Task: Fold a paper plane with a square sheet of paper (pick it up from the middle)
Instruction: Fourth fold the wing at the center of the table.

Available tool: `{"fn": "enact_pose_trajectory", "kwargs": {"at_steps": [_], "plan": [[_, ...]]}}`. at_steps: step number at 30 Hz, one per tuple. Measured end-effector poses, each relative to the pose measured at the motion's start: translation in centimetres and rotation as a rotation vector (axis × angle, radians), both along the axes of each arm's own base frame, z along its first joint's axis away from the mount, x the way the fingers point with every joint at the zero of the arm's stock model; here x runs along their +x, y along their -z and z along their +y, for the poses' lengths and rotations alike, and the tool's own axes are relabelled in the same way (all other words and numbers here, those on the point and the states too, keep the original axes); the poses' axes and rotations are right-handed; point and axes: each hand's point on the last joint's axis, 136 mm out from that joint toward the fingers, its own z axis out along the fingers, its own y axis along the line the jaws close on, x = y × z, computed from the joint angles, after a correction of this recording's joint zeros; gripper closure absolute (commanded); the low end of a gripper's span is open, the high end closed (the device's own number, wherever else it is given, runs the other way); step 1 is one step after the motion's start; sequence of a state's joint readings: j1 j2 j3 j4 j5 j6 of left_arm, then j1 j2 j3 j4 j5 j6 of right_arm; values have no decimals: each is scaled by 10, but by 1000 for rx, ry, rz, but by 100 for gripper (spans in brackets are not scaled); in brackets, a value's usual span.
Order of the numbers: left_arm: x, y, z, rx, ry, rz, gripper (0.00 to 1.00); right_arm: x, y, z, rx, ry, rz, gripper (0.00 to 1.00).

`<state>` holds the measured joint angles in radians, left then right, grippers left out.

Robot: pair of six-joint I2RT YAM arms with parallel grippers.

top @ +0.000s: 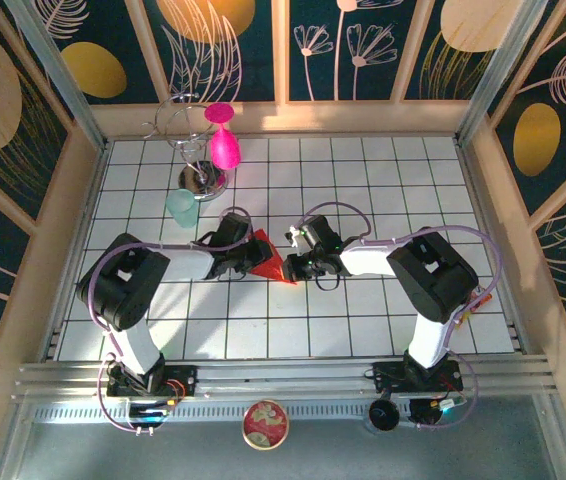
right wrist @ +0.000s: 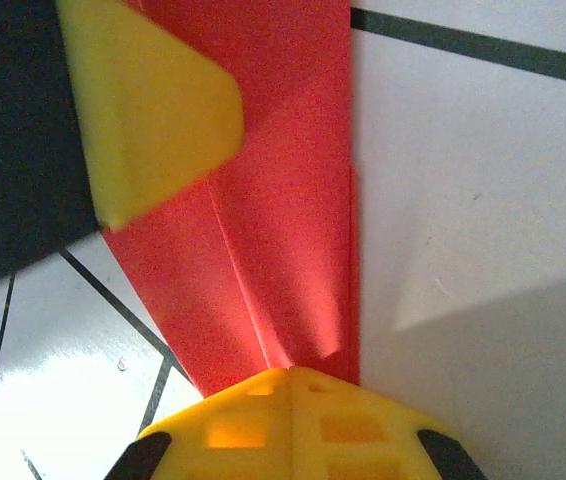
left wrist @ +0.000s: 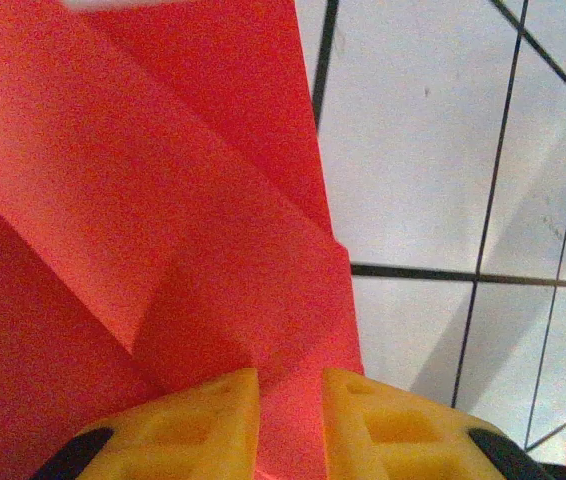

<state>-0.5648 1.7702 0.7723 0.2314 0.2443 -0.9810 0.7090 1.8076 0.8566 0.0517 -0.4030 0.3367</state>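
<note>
Red and already creased, the paper plane (top: 273,262) lies near the middle of the worktop (top: 383,180), between the two arms. The left wrist view shows overlapping diagonal flaps, and the right wrist view shows a long crease running down a body that narrows to a point. The early folds look done and the sheet is no longer square. What seems to be left is sharpening the long fold and spreading the wings. The left pincer (left wrist: 291,428) has its jaws slightly apart, straddling the wide end without visibly clamping it. The right pincer (right wrist: 291,388) is fully closed at the narrow tip, but I cannot tell whether it is pinching the paper or only pressing on it.
</note>
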Motion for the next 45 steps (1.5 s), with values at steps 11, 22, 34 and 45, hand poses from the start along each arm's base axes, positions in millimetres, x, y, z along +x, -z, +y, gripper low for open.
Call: {"fn": "enact_pose_trajectory", "kwargs": {"at_steps": [11,22,34,45], "plan": [[23,0,22,11,11,-31,75,4,-1,0,-5,0,-28,96],[46,-1,53,63,-38,-60,72,6,0,0,-6,0,-37,96],[77,-3,102,222,-164,-100,69,6,-1,-2,-7,4,-42,96],[34,-58,47,58,-86,-197,77,6,-1,-2,-7,5,-42,96]]}}
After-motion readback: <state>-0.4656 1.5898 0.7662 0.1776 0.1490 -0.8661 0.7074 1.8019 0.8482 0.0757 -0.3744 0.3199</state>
